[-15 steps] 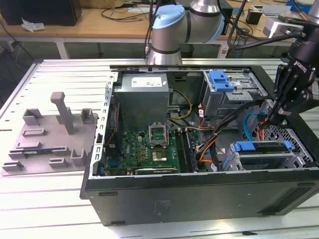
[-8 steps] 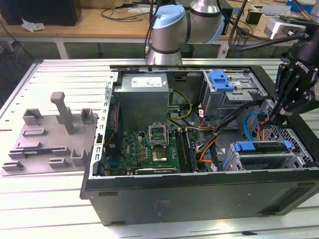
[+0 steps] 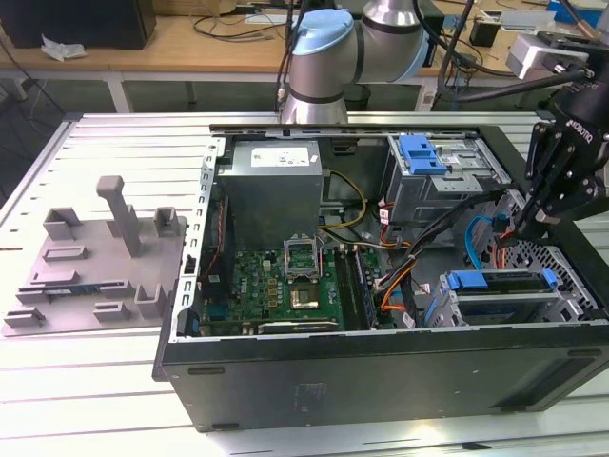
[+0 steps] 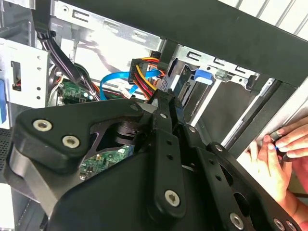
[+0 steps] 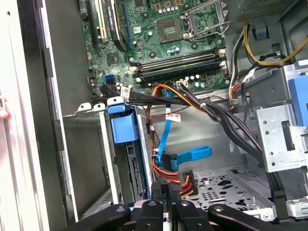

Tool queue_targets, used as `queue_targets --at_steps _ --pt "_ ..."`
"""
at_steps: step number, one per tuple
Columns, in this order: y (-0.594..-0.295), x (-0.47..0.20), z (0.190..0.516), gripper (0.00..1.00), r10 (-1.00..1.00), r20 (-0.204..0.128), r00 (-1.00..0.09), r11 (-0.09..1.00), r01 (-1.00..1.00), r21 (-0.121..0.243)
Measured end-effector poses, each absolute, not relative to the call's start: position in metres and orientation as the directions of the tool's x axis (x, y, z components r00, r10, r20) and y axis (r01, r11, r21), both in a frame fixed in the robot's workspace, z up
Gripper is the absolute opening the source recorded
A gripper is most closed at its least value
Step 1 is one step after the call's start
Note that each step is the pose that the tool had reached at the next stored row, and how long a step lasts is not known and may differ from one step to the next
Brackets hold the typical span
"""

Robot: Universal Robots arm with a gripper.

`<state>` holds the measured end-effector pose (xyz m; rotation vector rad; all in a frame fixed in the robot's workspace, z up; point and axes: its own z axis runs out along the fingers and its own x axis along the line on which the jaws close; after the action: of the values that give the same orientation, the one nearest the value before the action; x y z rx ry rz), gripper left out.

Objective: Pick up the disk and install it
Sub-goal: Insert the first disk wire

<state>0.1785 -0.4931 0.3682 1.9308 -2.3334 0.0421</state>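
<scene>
Disk (image 3: 500, 295) sits on edge in the drive cage (image 3: 561, 300), in the corner of the open computer case (image 3: 381, 367) at the exterior view's right, with its blue frame along the top. The gripper (image 3: 521, 233) hangs just above that corner. In the first wrist view its fingers (image 5: 156, 192) look closed on something thin, close to a bundle of orange, red and yellow cables (image 5: 183, 182) and a flat blue cable (image 5: 192, 154). That view also looks down the disk's narrow dark edge beneath a blue latch (image 5: 122, 125), and across the green circuit board (image 5: 163, 38). The second wrist view adds a person's two hands just outside the case, beside the cage. The exterior view takes in the wider scene: a grey plate (image 3: 95, 267) with upright posts lies on the slatted table (image 3: 95, 381), right beside the case, toward that view's left.
</scene>
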Motion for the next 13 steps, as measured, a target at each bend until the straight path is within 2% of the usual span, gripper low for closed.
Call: queue_targets --at_steps 8,13 --pt "-0.503 0.175 0.372 0.17 -0.979 0.092 -0.179 0.184 -0.982 0.040" --pt "-0.511 0.171 0.373 0.17 -0.982 0.064 -0.180 0.183 -0.983 0.034"
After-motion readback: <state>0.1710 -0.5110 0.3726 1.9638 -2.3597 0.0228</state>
